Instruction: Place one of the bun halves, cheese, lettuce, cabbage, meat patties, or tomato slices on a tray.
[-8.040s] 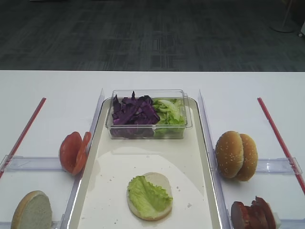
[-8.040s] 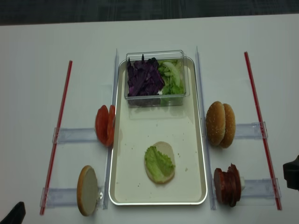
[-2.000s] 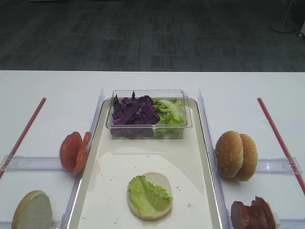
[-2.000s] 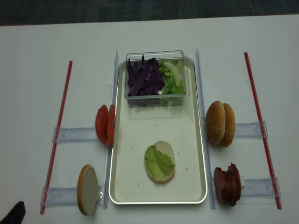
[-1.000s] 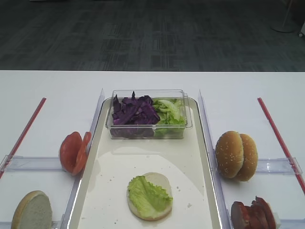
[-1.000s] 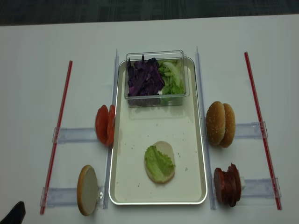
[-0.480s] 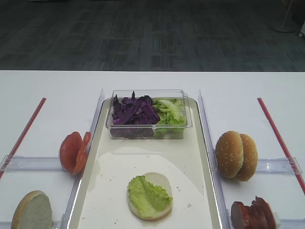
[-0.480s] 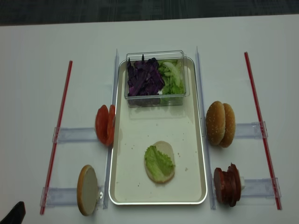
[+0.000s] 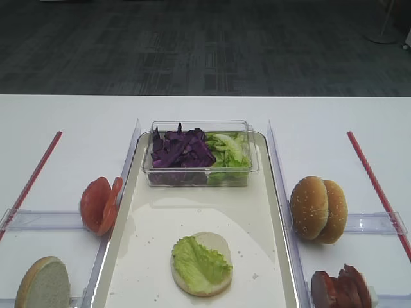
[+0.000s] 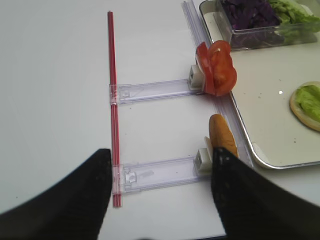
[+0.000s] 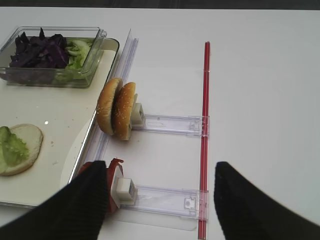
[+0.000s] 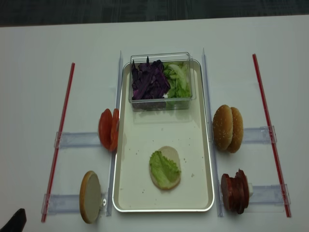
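The cream tray lies in the middle. On it rests a bun half with a lettuce leaf on top. A clear tub at the tray's far end holds purple cabbage and lettuce. Tomato slices and one bun half stand left of the tray. Two bun halves and meat patties stand to its right. My right gripper is open above the patties' holder. My left gripper is open, empty, beside the left bun half. No cheese shows.
Red strips run down both sides of the white table. Clear plastic holders carry the upright food pieces. Clear rails line both long sides of the tray. A dark part of the left arm sits at the bottom-left corner.
Nothing moved in the last second. Eight seconds ago a dark part of the right arm showed at the right edge of the overhead view; it has drawn out of view.
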